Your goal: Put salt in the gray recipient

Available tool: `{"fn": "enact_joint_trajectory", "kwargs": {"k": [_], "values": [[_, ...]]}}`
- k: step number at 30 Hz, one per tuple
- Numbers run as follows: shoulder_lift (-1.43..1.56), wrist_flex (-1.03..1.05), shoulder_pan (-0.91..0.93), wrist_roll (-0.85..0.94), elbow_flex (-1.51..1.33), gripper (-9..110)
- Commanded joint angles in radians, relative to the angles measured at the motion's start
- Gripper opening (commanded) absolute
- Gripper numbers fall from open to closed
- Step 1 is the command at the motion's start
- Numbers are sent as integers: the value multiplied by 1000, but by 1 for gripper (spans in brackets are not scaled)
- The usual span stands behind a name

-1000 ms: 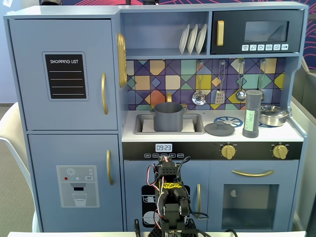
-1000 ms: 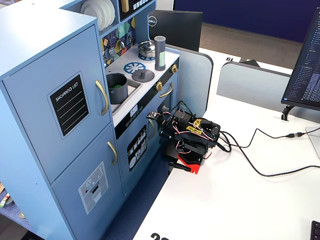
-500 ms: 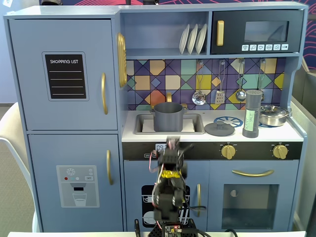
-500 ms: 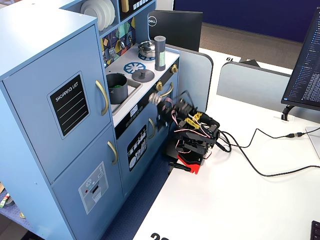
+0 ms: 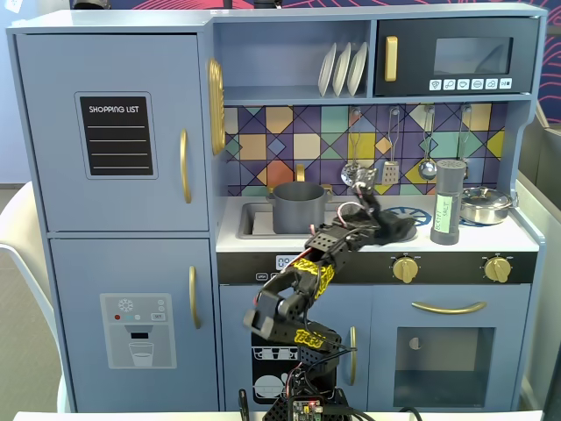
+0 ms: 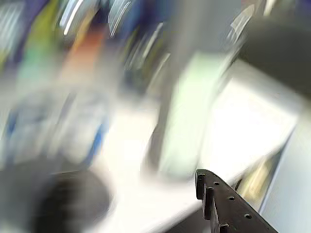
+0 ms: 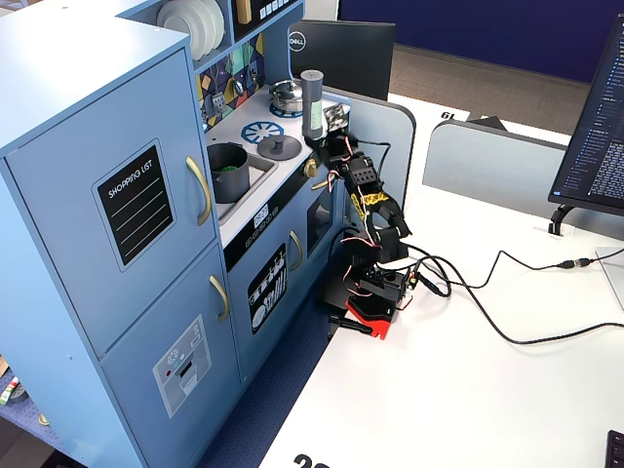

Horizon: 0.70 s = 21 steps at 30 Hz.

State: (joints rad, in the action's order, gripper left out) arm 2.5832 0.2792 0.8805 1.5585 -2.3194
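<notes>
The arm stretches up over the counter (image 5: 517, 235), its gripper (image 5: 386, 221) near the salt (image 5: 448, 201) and not touching it; fingers too blurred to say whether apart or together. The salt stands upright between the flat lid (image 7: 279, 146) and the steel pan (image 5: 485, 204). Tall, slim and rigid, probably light and tippy, likely smooth-sided: a squeeze mid-body, around the pale label, looks safest. The gray recipient (image 5: 299, 208) waits in the sink, well apart.
</notes>
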Motion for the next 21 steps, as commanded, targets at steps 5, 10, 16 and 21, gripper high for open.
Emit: {"fn": "enact_joint_trajectory", "kwargs": {"k": [5,10,16,21], "values": [[-164,-354,74,-46,46,61],[-245,-394,83,-54,60,61],[-430,-394,91,-84,221,60],[-606,-402,80,-123,388,59]]}}
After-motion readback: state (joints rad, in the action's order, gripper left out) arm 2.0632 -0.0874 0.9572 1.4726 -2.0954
